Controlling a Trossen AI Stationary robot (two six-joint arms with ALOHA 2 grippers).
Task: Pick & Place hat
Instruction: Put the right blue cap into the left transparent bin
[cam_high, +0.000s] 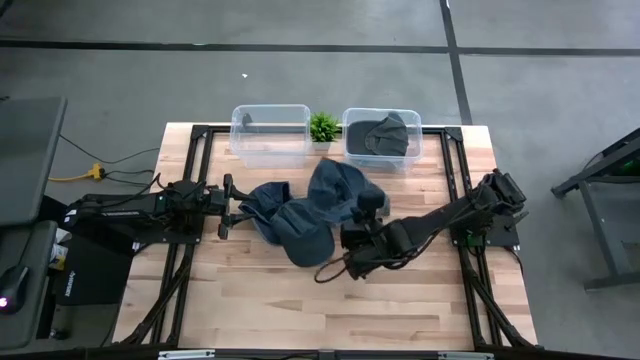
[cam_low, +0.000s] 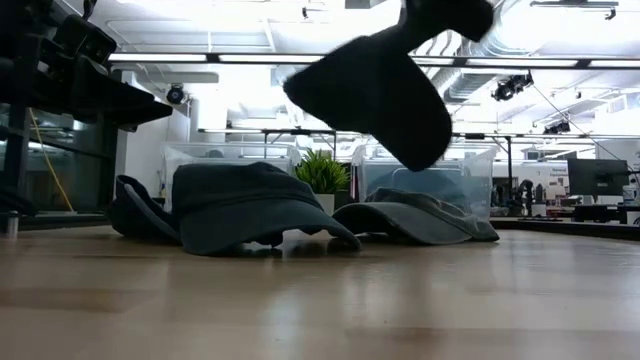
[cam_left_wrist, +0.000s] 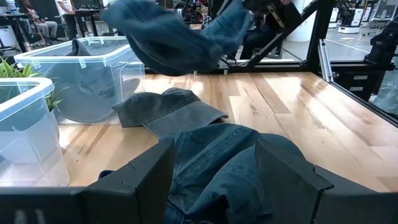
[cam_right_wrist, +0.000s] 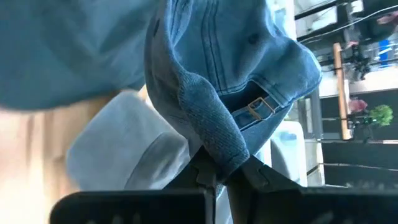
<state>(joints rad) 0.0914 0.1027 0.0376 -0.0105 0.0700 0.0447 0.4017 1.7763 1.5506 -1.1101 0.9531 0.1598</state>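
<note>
My right gripper (cam_high: 362, 212) (cam_right_wrist: 219, 174) is shut on a blue denim cap (cam_high: 335, 187), which is lifted above the table's middle and shows high up as the cap (cam_low: 380, 80) in the low view and as the cap (cam_left_wrist: 174, 37) in the left wrist view. My left gripper (cam_high: 243, 207) (cam_left_wrist: 214, 155) is open and level. Its fingers are well above the height of a second blue cap (cam_left_wrist: 230, 168) lying on the table. A dark cap (cam_high: 305, 238) and a grey cap (cam_left_wrist: 168, 112) also lie on the wood. My right gripper pinches the blue cap between its two fingers by a fold of its lower edge (cam_right_wrist: 214, 146), next to the back strap with the brass buckle (cam_right_wrist: 258, 106). The cap is lifted clear of the table and spreads out beyond the fingertips.
Two clear bins stand at the far edge: the left bin (cam_high: 270, 135) is nearly bare and the right bin (cam_high: 380, 140) holds a dark cap. A small green plant (cam_high: 323, 125) stands between them. The near half of the wooden table (cam_high: 330, 300) is bare wood.
</note>
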